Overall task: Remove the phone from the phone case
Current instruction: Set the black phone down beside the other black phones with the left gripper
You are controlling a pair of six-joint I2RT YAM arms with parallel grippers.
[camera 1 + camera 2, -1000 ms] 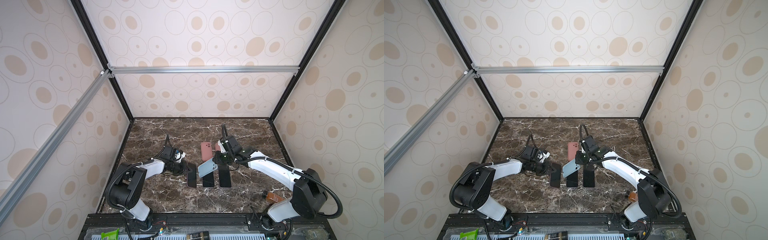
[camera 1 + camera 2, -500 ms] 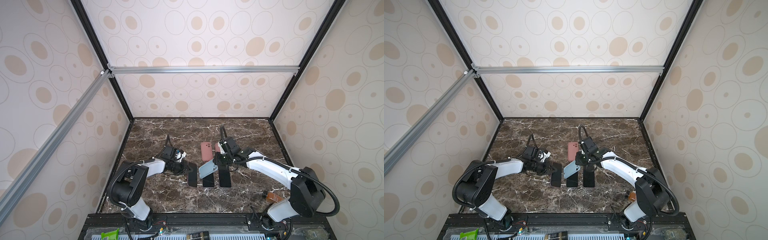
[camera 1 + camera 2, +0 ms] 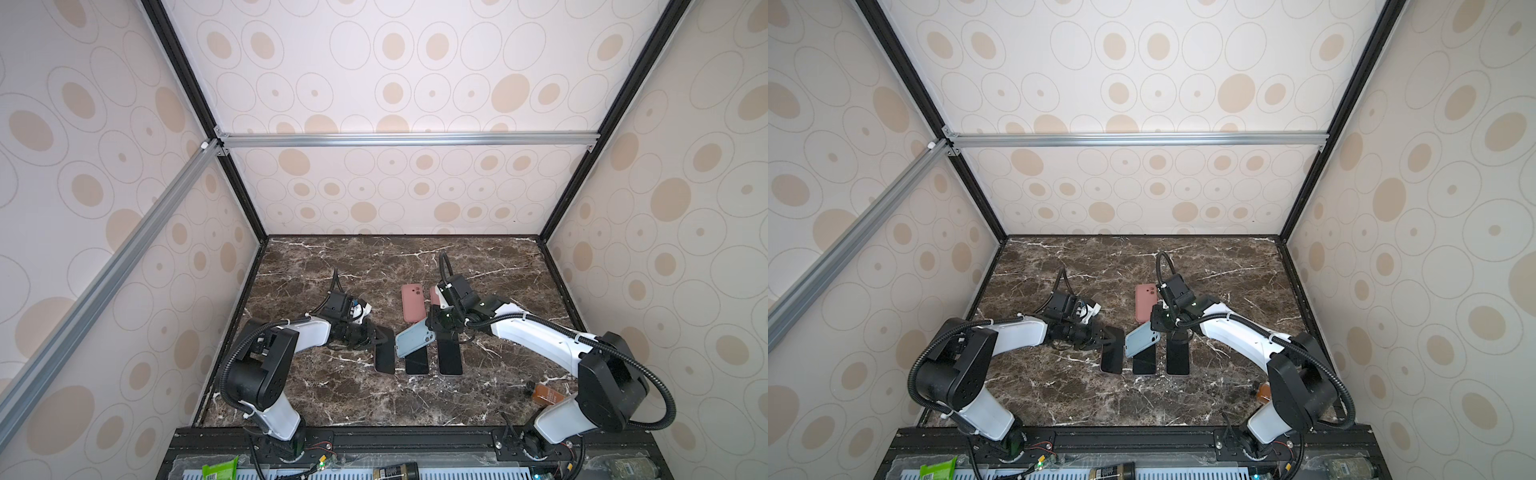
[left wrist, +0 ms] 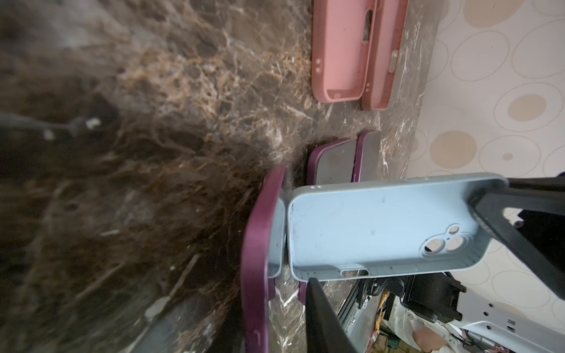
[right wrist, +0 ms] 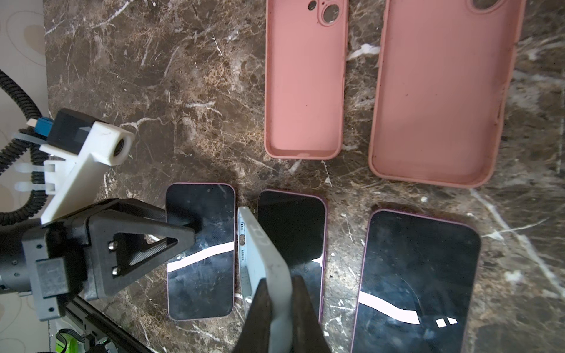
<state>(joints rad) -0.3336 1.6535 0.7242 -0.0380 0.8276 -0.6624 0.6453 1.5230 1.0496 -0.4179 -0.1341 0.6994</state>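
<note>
Robot test cell in a lab

A left arm (image 3: 307, 334) and a right arm (image 3: 536, 332) stand on a black base rail (image 3: 415, 436) with loose wiring (image 3: 318, 448), at a marble-patterned tabletop (image 3: 511, 266) boxed in by spotted panels (image 3: 395, 62), black posts (image 3: 575, 183) and an aluminium bar (image 3: 407, 139).

Marble table (image 3: 1059, 386), near centre: 3 dark phones flat in row, screens up: left phone (image 3: 1111, 361), middle phone (image 3: 1144, 363), right phone (image 3: 1177, 359). Light blue case (image 3: 1141, 340) tilted above far end of middle phone, camera cutout toward right. Right gripper (image 3: 1158, 326) grips its far right corner. Left gripper (image 3: 1109, 336) at far end of left phone; jaw spacing unclear. Pink case (image 3: 1145, 302) flat farther back, just left of right wrist.
</note>
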